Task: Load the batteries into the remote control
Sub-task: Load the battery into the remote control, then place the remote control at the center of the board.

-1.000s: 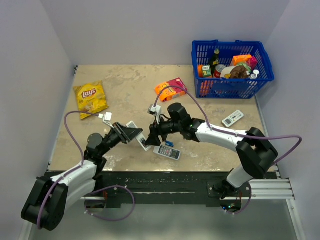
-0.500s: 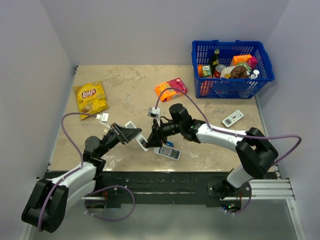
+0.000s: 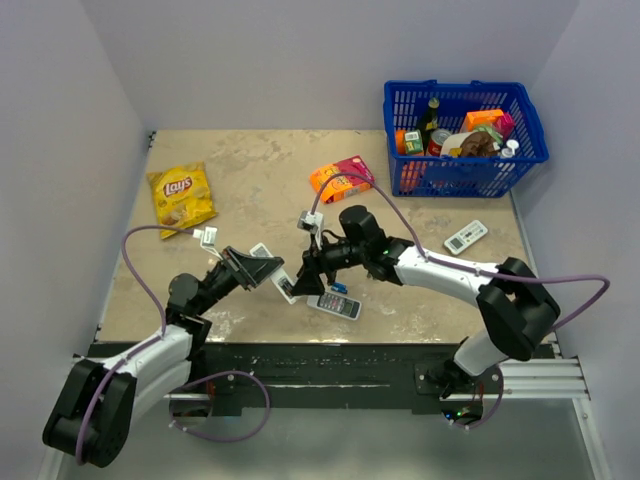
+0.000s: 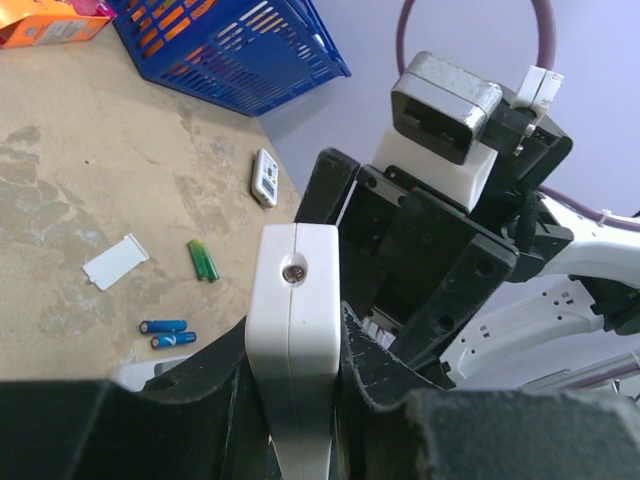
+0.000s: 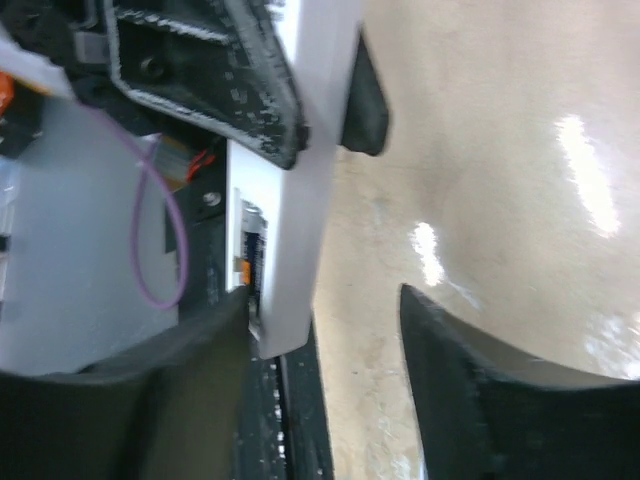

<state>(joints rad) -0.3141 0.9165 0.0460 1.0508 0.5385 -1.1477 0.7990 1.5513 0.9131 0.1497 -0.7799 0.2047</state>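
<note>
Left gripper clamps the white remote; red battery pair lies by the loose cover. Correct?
Not red: the battery pair by the loose cover is green, as the left wrist view shows. The left gripper does clamp the white remote.

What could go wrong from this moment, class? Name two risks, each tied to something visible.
1. The remote control is clamped above the table by the left gripper only; a push from the open right gripper might twist it or knock it loose.
2. The two grippers stand very close and might collide.
</note>
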